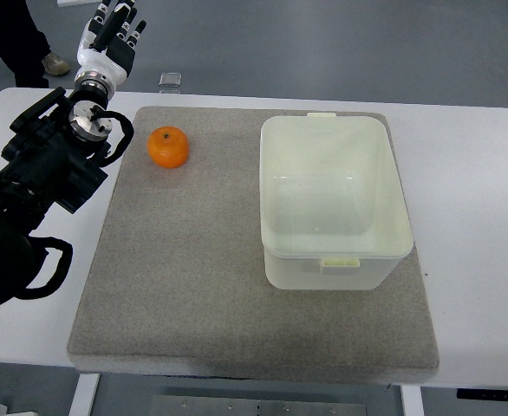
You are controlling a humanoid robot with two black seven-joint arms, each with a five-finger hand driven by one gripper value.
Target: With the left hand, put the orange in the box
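A grey mat (237,286) covers most of a white table (479,217). On the mat's right half sits a pale, open box (332,204), with nothing seen inside it. Beyond the table's far edge a small clear object (171,80) lies on the floor, and a person's dark trouser leg and shoe (55,62) show at the top left corner. Nothing lies on the mat between the orange (168,146) and the box.

The left arm (37,182), black and cabled, comes in from the left edge and runs up and away over the table's left margin. Its hand (111,39) is white with dark fingers (120,19) that point away from the robot, past the table's far edge. The fingers are straight and spread apart, relaxed, and hold nothing. The right arm does not show.

The orange rests on the mat's far left part, nearer the robot than the fingertips and a little to their right, just beside the wrist and apart from it. It is round, bright orange, with a small dark stem mark on top. The box stands well to its right.
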